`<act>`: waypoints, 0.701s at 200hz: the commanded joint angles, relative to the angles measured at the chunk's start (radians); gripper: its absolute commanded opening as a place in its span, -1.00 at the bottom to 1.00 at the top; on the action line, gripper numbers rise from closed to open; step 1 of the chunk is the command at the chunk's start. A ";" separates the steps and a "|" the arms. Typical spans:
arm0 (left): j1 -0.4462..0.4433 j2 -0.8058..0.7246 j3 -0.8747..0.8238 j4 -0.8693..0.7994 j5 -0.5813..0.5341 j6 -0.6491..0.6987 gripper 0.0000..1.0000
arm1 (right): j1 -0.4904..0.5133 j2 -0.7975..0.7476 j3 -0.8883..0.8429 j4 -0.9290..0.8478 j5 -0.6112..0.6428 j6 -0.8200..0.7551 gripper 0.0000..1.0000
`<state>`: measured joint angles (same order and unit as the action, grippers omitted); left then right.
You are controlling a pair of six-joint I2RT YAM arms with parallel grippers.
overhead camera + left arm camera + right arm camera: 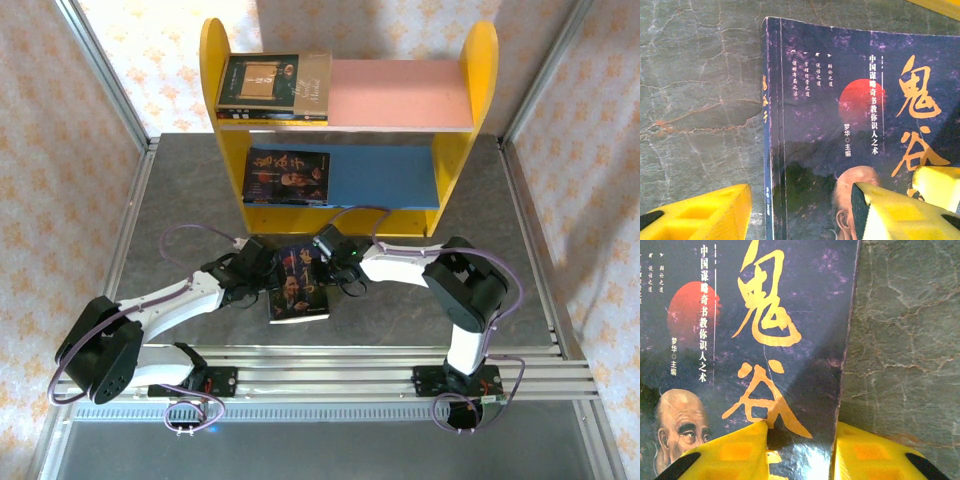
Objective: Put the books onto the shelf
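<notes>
Yellow-sided shelf (212, 80) holds stacked books (272, 85) on its pink board (400, 90) and one dark book (287, 175) on the blue board (385, 175). The bearded-man book (298, 290) lies flat on the table (420, 310). Your left gripper (800, 210) straddles its spine, jaws wide. Your right gripper (802, 450) brackets the opposite edge narrowly (gripping or not, I cannot tell).

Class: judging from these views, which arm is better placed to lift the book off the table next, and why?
Probably the right. The right gripper brackets the book's free edge with narrow jaws, while the left gripper straddles the spine with jaws far wider. Whether either grips yet is unclear.
</notes>
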<state>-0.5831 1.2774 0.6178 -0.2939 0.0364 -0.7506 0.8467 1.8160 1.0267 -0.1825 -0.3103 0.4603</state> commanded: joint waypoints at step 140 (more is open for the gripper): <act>-0.006 0.128 -0.013 0.047 0.002 0.010 0.13 | 0.031 0.088 -0.042 -0.001 -0.034 -0.017 -0.68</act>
<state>-0.5831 1.3903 0.6178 -0.2653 0.0414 -0.7506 0.8539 1.8317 1.0264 -0.1280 -0.3218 0.4599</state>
